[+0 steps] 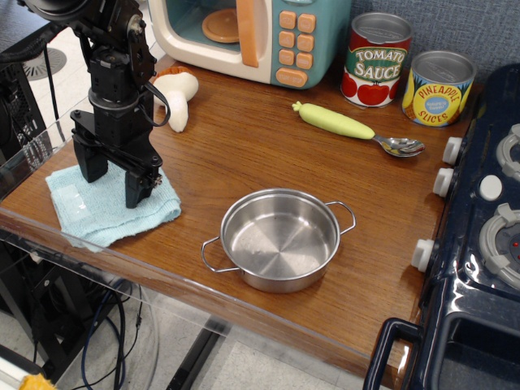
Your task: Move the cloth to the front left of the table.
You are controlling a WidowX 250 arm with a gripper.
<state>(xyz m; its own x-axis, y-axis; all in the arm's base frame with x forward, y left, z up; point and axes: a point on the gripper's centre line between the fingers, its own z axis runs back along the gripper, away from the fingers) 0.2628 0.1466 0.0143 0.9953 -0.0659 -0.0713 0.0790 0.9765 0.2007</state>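
Observation:
The light blue-teal cloth [110, 213] lies flat at the front left corner of the brown wood table [244, 138], its left edge at the table's rim. My black gripper [112, 180] stands upright over the cloth, its two fingers spread apart with the tips resting on or just above the cloth's middle. The fingers hold nothing between them.
A steel pot [279, 239] sits right of the cloth near the front edge. A toy mushroom [176, 89], a teal toy microwave [260, 32], a green-handled spoon [349, 126] and two cans [406, 69] stand at the back. A dark blue toy stove [479, 227] fills the right.

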